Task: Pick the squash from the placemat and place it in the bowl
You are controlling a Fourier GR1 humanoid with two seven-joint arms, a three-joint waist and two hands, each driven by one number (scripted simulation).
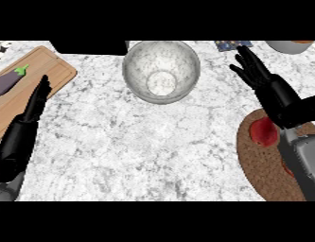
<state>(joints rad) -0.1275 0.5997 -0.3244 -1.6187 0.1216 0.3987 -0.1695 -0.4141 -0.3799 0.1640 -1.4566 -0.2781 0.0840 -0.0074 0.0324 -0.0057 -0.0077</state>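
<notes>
The squash point(263, 131) shows as a reddish piece on the round brown placemat point(258, 165) at the lower right, partly hidden by my right forearm. My right hand point(280, 97) is open, its fingers spread and pointing up and left; it hangs just above the squash, between the placemat and the bowl. The metal bowl point(161, 70) stands at the top centre with nothing in it. My left hand point(26, 124) is open at the left edge with straight fingers pointing up, and holds nothing.
A wooden cutting board point(45, 71) at the left carries a purple eggplant point(3, 83). A black box point(90, 46) sits at the back, left of the bowl. A grey pot point(289, 46) and a patterned item point(231, 45) stand at the back right.
</notes>
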